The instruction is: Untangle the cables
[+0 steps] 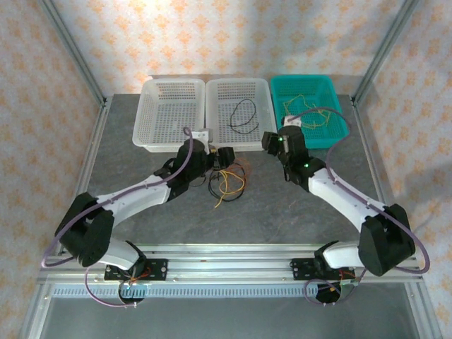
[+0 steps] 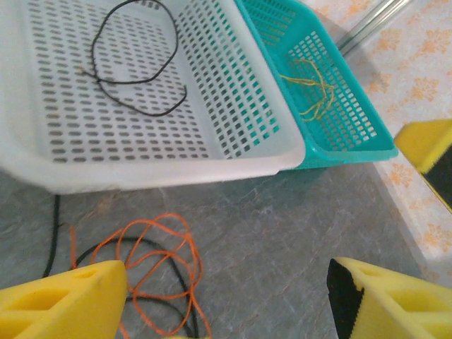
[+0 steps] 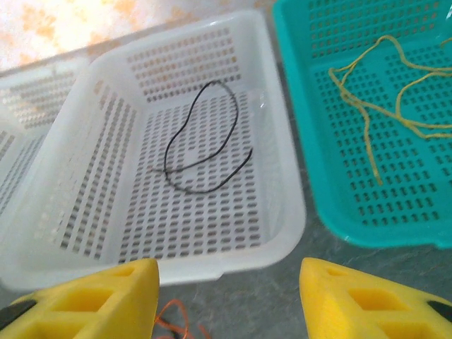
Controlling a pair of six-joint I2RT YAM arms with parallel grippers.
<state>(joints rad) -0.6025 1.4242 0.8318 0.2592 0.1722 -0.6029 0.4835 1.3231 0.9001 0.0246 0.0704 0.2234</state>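
1. Top external view: we are looking at a grey desk (image 1: 282,212) carrying three baskets along its far edge, namely a left white basket (image 1: 173,113), a middle white basket (image 1: 240,92) and a teal basket (image 1: 332,134) at the right.
2. We are seeing a tangle of cables (image 1: 227,180) lying on the desk just in front of the middle white basket, with orange, black and yellow strands looping over one another.
3. We are finding the left claw (image 1: 224,157) hanging at the far side of that tangle, between it and the basket's near rim.
4. Through the left wrist view, we are seeing that claw's yellow fingers (image 2: 63,300) standing wide apart and gripping nothing. An orange cable (image 2: 159,261) and a dark strand are lying on the desk beside the left-hand finger.
5. We are placing the right claw (image 1: 270,140) near the front rims of the middle white basket and the teal basket.
6. Through the right wrist view, we are seeing its fingers (image 3: 353,296) standing apart, with nothing between them.
7. We are noting a black cable (image 3: 205,191) lying loose in the middle white basket and a yellow cable (image 3: 364,134) lying in the teal basket, both well apart from the tangle.
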